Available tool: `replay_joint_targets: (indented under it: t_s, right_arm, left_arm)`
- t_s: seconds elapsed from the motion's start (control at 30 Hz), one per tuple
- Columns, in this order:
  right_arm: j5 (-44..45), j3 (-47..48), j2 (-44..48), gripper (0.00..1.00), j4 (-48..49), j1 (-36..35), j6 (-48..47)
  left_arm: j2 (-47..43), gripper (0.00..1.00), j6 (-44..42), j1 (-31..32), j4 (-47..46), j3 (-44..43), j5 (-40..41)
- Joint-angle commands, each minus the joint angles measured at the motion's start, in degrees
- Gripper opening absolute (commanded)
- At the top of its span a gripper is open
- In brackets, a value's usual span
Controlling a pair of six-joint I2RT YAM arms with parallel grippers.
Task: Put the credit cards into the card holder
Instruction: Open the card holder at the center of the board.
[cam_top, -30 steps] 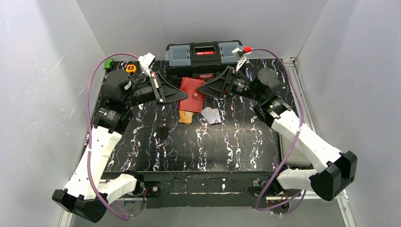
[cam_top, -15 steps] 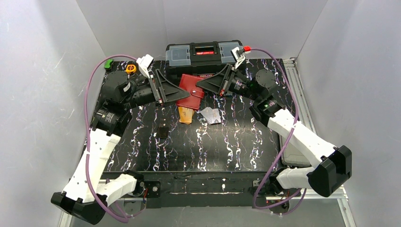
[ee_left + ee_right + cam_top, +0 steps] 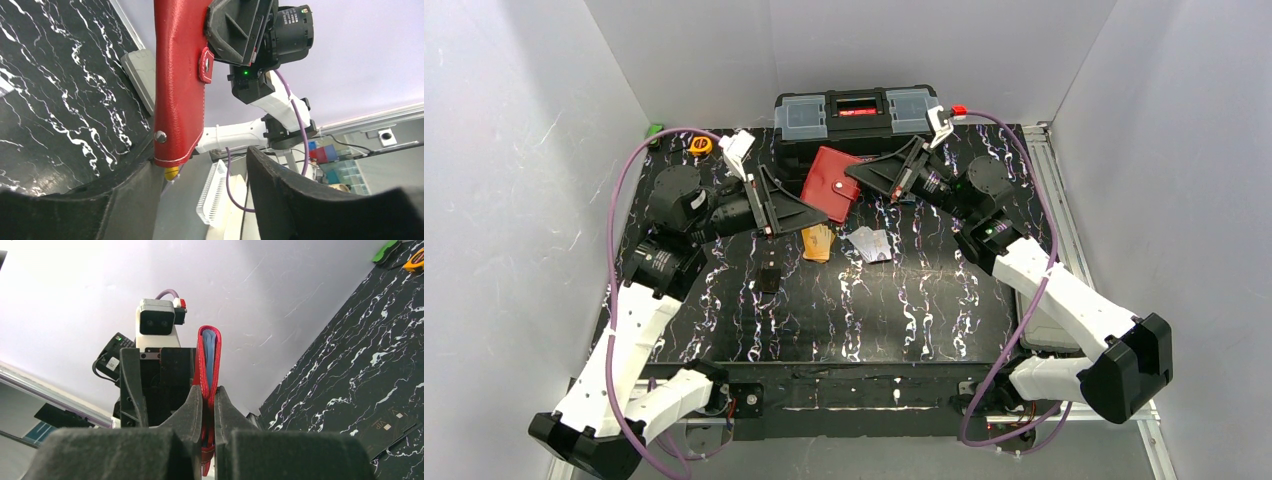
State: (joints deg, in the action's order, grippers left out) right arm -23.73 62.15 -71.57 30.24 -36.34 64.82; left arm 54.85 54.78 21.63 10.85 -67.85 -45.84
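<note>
The red card holder (image 3: 832, 183) hangs folded above the table in front of the toolbox, snap tab and pale stud showing (image 3: 180, 85). My right gripper (image 3: 858, 173) is shut on its right edge; in the right wrist view both fingers pinch the folded holder (image 3: 207, 355) at the gripper (image 3: 208, 396). My left gripper (image 3: 807, 214) stands open just left of and below the holder, with nothing between its fingers (image 3: 200, 162); the holder's lower corner is close to one fingertip. The credit cards lie on the table below: an orange pile (image 3: 820, 242) and a whitish-grey pile (image 3: 871, 243).
A black toolbox (image 3: 854, 118) stands at the back, right behind the holder. A small black piece (image 3: 769, 278) lies left of the cards. A yellow tape measure (image 3: 701, 145) and a green item (image 3: 655, 129) sit at the back left corner.
The left gripper let go of the card holder, opened and moved toward the front. The right gripper closed on the holder and lifted it toward the toolbox.
</note>
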Motion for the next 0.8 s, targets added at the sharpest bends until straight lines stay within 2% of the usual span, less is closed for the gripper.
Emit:
replay_joint_targets:
  t_s: [0.0, 0.13, 0.17, 0.3, 0.5, 0.6, 0.67, 0.77]
  right_arm:
    - [1.68, 0.37, 1.21, 0.01, 3.99, -0.26, 1.54]
    - [2.49, -0.47, 1.07, 0.01, 3.85, -0.90, 1.86]
    - [2.42, -0.53, 0.96, 0.01, 3.86, -0.95, 1.99]
    - [1.68, -0.18, 0.20, 0.01, 3.61, -1.30, 2.73]
    - [1.40, -0.09, -0.67, 0.01, 3.86, -2.02, 3.08]
    - [1.74, -0.12, -0.59, 0.01, 3.80, -2.20, 2.98]
    - [1.52, 0.11, -0.74, 0.01, 3.63, -2.36, 2.86]
    - [1.42, 0.34, -0.93, 0.01, 2.75, -2.77, 2.22]
  left_arm:
    - [-1.24, 0.53, -1.95, 0.35, -5.30, 0.48, 0.04]
    - [-0.21, 0.30, -2.26, 0.36, -7.61, -0.22, 0.76]
    - [-0.05, 0.27, -2.49, 0.35, -7.62, -0.37, 0.91]
    - [0.21, 0.25, -3.40, 0.35, -7.97, -0.45, 1.32]
    - [0.52, 0.32, -3.91, 0.39, -6.62, -1.37, 2.34]
    - [0.50, 0.30, -4.56, 0.35, -5.68, -1.62, 3.16]
    - [0.67, 0.24, -4.87, 0.28, -4.82, -1.97, 4.22]
    - [1.05, 0.04, -5.43, 0.26, -3.63, -2.49, 5.31]
